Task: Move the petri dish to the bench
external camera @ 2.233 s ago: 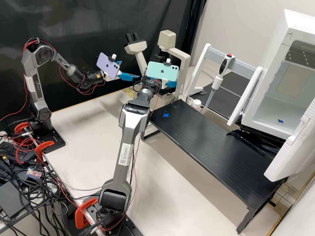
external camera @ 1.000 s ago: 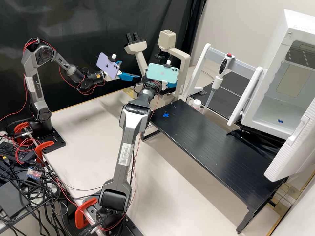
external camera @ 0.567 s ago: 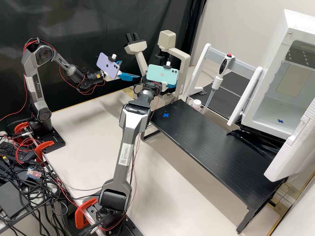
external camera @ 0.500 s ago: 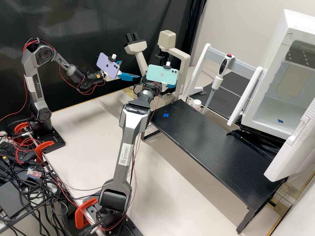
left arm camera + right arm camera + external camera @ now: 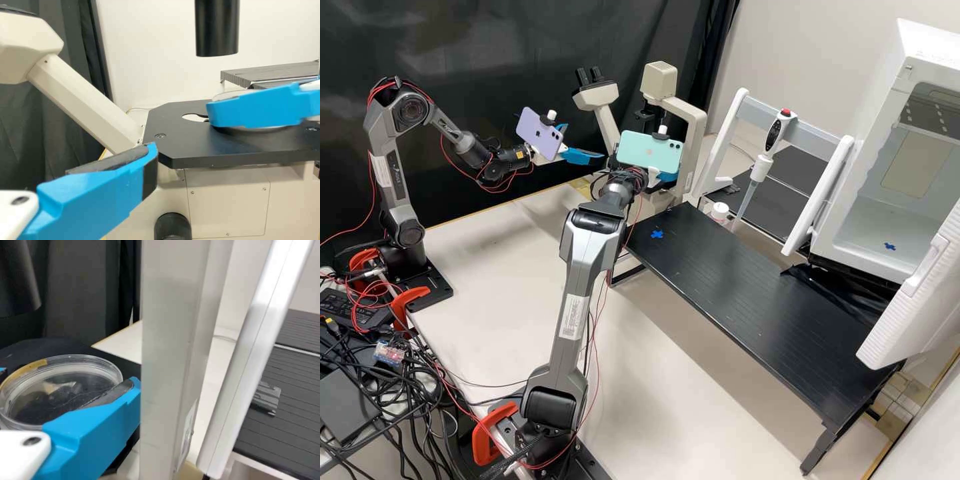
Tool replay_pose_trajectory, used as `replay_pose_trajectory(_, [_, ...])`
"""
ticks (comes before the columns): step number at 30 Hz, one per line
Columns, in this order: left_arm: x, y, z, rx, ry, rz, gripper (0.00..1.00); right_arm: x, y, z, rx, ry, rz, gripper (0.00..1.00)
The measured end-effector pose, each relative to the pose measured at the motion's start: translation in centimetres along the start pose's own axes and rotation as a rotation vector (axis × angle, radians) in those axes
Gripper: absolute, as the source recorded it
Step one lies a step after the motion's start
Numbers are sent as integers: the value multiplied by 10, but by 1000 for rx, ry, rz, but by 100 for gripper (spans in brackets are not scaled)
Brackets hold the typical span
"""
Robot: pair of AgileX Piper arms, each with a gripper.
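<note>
The petri dish (image 5: 50, 397) is at the black stage (image 5: 185, 144) of the microscope, on the far side; whether it has full contact with the stage, I cannot tell. Around it, the right hand (image 5: 69, 377) seems to pinch its side wall between two blue fingers. Just beside this hand stands the cream column (image 5: 170, 350), and above the stage hangs a black tube (image 5: 216, 27). The left hand (image 5: 585, 142) is spread and holds nothing, to the left of the dish.

The step now, I judge, is a brief grip to settle the dish on the stage. It should go slowly and level, staying on the stage, away from tube and column, before the hand gently lets go. Too much squeezing could make the smooth wall slip.
</note>
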Motion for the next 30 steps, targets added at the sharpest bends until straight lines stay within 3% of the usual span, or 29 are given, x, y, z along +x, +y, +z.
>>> replay_pose_trajectory(1, [0,0,0,0,0,0,100,-3,2,-1,-15,10,6,0])
replay_pose_trajectory(7, [0,0,0,0,0,0,100,-26,3,-7,-27,55,20,0])
replay_pose_trajectory(14, [0,0,0,0,0,0,100,-56,0,-18,-83,113,33,0])
replay_pose_trajectory(27, [0,0,0,0,0,0,100,-109,3,6,-116,146,72,0])
replay_pose_trajectory(30, [0,0,0,0,0,0,100,-122,1,20,-134,154,96,0])
